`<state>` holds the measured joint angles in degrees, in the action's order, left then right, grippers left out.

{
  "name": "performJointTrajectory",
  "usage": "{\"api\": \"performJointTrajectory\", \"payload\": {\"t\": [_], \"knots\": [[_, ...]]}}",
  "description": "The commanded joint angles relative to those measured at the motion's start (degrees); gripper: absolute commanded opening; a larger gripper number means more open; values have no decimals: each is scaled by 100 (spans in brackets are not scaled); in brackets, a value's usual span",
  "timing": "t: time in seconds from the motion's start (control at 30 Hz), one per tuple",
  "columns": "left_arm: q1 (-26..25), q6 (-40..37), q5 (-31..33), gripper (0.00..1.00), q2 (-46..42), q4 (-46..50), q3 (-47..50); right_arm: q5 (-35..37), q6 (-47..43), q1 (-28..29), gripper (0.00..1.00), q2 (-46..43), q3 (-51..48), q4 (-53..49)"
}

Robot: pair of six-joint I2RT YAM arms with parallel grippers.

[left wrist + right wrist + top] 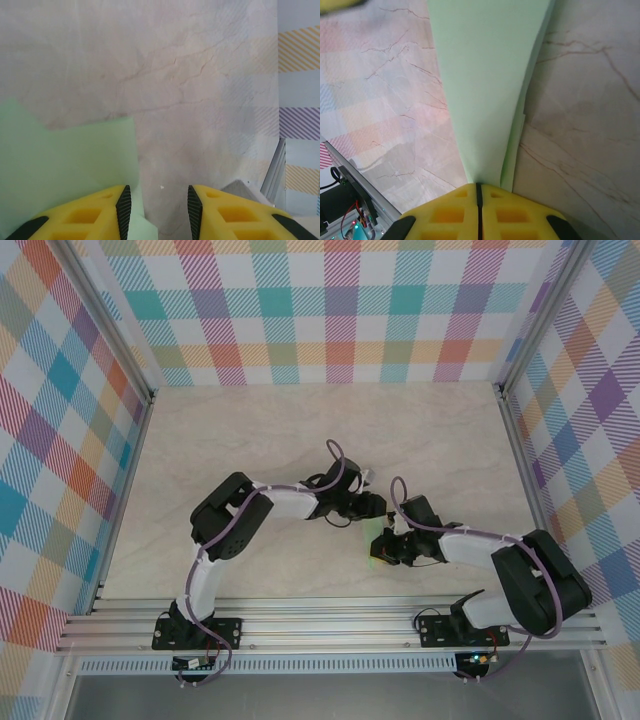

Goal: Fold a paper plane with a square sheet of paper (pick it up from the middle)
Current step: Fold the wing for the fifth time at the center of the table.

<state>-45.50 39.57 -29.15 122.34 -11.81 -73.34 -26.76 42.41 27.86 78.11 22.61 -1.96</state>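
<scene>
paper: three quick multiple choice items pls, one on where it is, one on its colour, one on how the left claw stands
1. Where is the paper relative to the right claw?
A) pinched between its fingertips
B) lying apart from it
C) draped over its back

2. What colour is the paper?
A) white
B) pale mint green
C) orange

3. How does the left claw stand?
A) clamped on the paper
B) shut on nothing
C) open, bare table in the gap

Key: 1 A, its narrow end runs into the closed fingertips; 2 B, pale green in both wrist views; 3 C, marbled table shows between its fingers.
</scene>
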Motion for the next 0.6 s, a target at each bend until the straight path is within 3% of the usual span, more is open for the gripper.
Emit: {"api": "performJointTrajectory", "payload": {"t": [0.0, 0.57], "knots": [[325, -330, 146, 39, 294, -40, -265, 297, -23, 50, 8, -46, -308, -1085], [777, -684, -332, 44, 758, 480, -1197, 260, -49, 36, 8, -174, -319, -1149]]}}
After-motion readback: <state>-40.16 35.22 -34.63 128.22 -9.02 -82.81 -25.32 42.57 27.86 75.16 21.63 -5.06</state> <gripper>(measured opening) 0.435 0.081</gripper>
